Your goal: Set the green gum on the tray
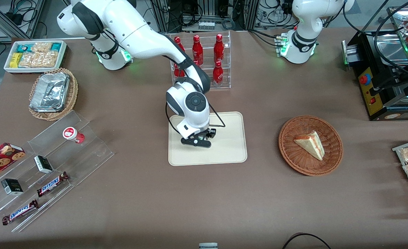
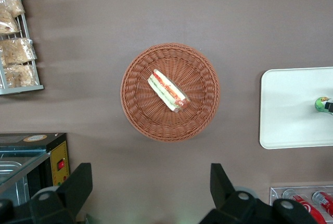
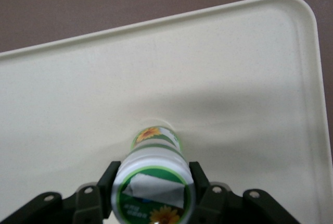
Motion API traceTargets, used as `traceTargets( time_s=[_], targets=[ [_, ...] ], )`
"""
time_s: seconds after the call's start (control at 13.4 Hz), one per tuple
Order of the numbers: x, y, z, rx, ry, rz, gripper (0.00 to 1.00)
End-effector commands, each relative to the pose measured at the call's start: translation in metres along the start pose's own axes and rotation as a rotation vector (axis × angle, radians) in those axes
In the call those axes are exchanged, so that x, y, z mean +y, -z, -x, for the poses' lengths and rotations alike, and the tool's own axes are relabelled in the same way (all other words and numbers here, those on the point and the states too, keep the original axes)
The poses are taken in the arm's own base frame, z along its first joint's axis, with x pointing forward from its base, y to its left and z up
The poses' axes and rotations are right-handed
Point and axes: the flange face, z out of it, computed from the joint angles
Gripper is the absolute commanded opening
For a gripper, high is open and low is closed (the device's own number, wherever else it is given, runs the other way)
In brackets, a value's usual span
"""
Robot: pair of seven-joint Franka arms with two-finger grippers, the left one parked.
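Note:
The green gum (image 3: 153,179), a small bottle with a green-ringed white lid and a sunflower label, stands with its base on the cream-beige tray (image 3: 250,78). My gripper (image 3: 152,185) is shut on the green gum, one black finger (image 3: 108,181) pressed against each side of its lid. In the front view the gripper (image 1: 200,140) sits low over the middle of the tray (image 1: 231,138) and hides the bottle. In the left wrist view the green gum (image 2: 321,103) shows on the tray (image 2: 291,109).
A red-lidded gum bottle (image 1: 73,134) stands on the clear stepped shelf with Snickers bars (image 1: 52,183), toward the working arm's end. A wicker basket (image 1: 290,152) holding a sandwich lies toward the parked arm's end. A rack of red bottles (image 1: 204,58) stands farther from the camera than the tray.

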Motion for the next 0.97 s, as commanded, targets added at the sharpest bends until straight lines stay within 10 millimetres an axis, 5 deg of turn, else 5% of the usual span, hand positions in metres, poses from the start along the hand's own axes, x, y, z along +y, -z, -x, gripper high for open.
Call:
traceTargets(
  time_s=[0.0, 0.45, 0.67, 0.9],
  targets=[
    [-0.006, -0.003, -0.003, 0.059, 0.038, 0.026, 1.00],
    [-0.002, 0.029, -0.008, 0.064, 0.063, 0.021, 1.00],
    [0.014, 0.087, -0.017, 0.037, 0.115, 0.035, 1.00],
    [0.057, 0.137, -0.042, -0.009, 0.190, 0.060, 1.00]
  ],
)
